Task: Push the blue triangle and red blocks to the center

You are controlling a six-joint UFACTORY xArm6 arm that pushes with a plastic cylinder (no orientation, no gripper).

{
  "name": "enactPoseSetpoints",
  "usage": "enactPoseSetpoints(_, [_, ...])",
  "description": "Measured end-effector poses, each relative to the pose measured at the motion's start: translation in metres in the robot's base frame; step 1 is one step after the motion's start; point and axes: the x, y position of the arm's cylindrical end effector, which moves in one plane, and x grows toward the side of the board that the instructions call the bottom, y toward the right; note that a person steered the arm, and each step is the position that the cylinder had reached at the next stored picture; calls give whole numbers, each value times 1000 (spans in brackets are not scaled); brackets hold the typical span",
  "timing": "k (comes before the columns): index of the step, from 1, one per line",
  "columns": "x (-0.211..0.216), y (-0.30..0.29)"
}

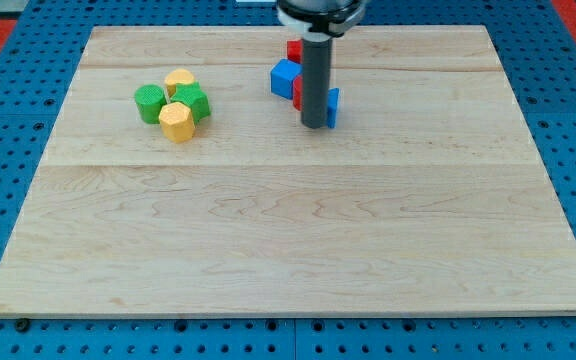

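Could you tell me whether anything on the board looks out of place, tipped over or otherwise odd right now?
Nothing stands out. The green and yellow blocks sit in a tight cluster at the view's upper left, the blue and red blocks bunch near the top centre, and my tip rests among them. The wooden board looks undamaged.

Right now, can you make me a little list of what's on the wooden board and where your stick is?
board: wooden board on a blue pegboard
my tip: near the view's top, right of centre, among the red and blue blocks
blue blocks: one left of the rod, one right of it; shapes unclear
red blocks: one at the top, one partly hidden by the rod
green blocks: and, upper left
yellow blocks: and, bunched with the green ones
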Motion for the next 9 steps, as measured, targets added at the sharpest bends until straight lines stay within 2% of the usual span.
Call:
enactPoseSetpoints(1, [11, 11])
enactPoseSetpoints(2, [7, 62])
enactPoseSetpoints(3, [-24, 116])
enactPoseSetpoints(4, [-22, 9])
enactPoseSetpoints(5, [-17, -23])
enactPoseSetpoints(6, [-43, 70])
enactPoseSetpoints(7, [-134, 56])
enactPoseSetpoints(8, [-147, -4])
enactPoseSetpoints(9, [-97, -86])
